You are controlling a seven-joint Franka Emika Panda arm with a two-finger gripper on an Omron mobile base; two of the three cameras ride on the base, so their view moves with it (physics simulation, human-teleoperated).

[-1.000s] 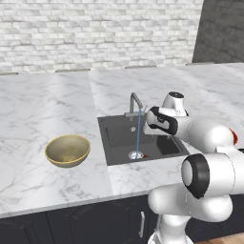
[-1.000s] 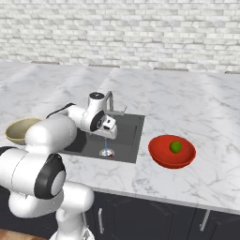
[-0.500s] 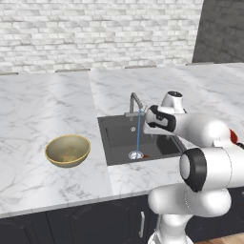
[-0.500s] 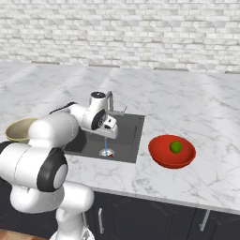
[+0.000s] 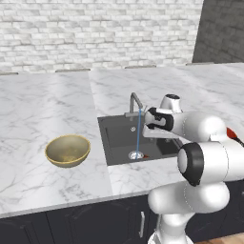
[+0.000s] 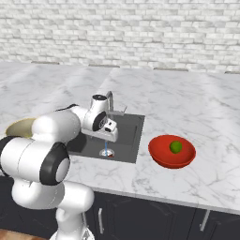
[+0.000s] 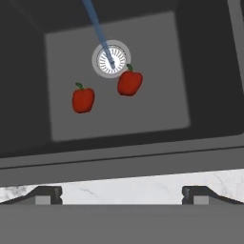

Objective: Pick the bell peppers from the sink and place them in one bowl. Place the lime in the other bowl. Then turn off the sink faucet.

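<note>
Red peppers, two of them, lie on the dark floor of the sink (image 7: 119,114). One pepper (image 7: 129,82) sits just beside the round metal drain (image 7: 111,59), touching or nearly touching its rim; the other pepper (image 7: 83,99) lies apart from it, further from the drain, stem up in the hand view. A thin blue stream of water (image 7: 97,29) runs down onto the drain. In the left base view the same stream falls from the spout of the grey faucet (image 5: 135,102) at the back edge of the basin.

The gripper (image 7: 121,193) hangs over the near edge of the sink, above the white marble counter (image 5: 57,109), camera looking down into the basin. Its two dark fingertips (image 7: 45,194) stand at full spread and nothing is between them. The arm reaches over the sink from the front.

Tan bowl (image 5: 67,150) stands on the counter, well apart from the sink on its far side from the arm in the left base view; its speckled inside holds nothing. Red bowl (image 6: 171,151) stands on the counter on the other side of the sink, near its edge. Green lime (image 6: 176,146) rests inside the red bowl.
</note>
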